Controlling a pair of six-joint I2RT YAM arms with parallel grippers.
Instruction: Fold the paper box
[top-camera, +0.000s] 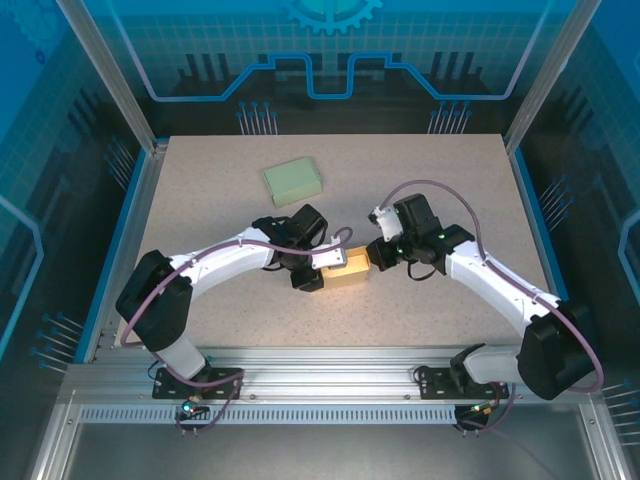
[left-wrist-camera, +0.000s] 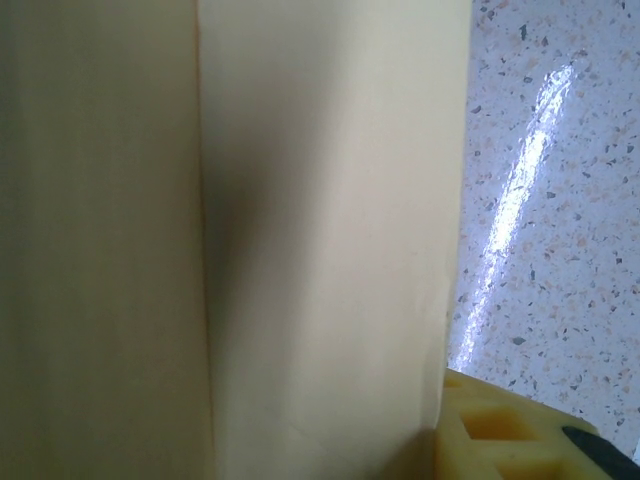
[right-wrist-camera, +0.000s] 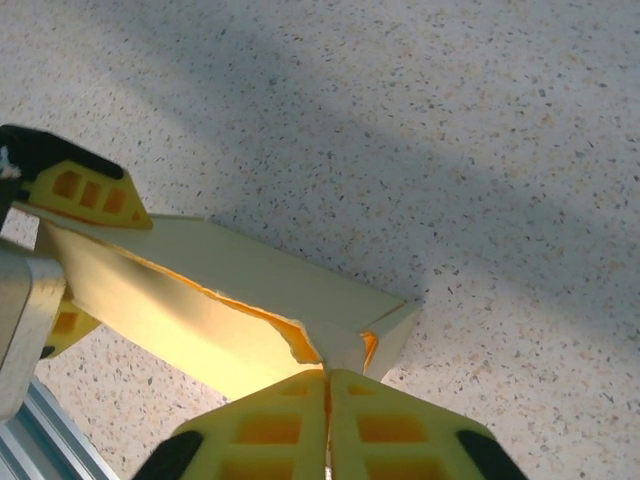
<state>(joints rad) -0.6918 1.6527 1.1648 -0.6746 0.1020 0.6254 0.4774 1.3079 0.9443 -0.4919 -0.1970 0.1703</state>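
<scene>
Gripping the paper box (top-camera: 352, 273) — left end effector (top-camera: 322, 270), right end effector (right-wrist-camera: 327, 390) closed.

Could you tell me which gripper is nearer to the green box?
Left. The left gripper is in front of the green box; the right gripper lies farther right.

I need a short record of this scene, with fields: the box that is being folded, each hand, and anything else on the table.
box: yellow paper box, lying near the middle of the table
left hand: fingers clamp the box's left end, one on each side
right hand: shut, fingertips against the box's right end
other: pale green box, farther back, apart from both arms
</scene>
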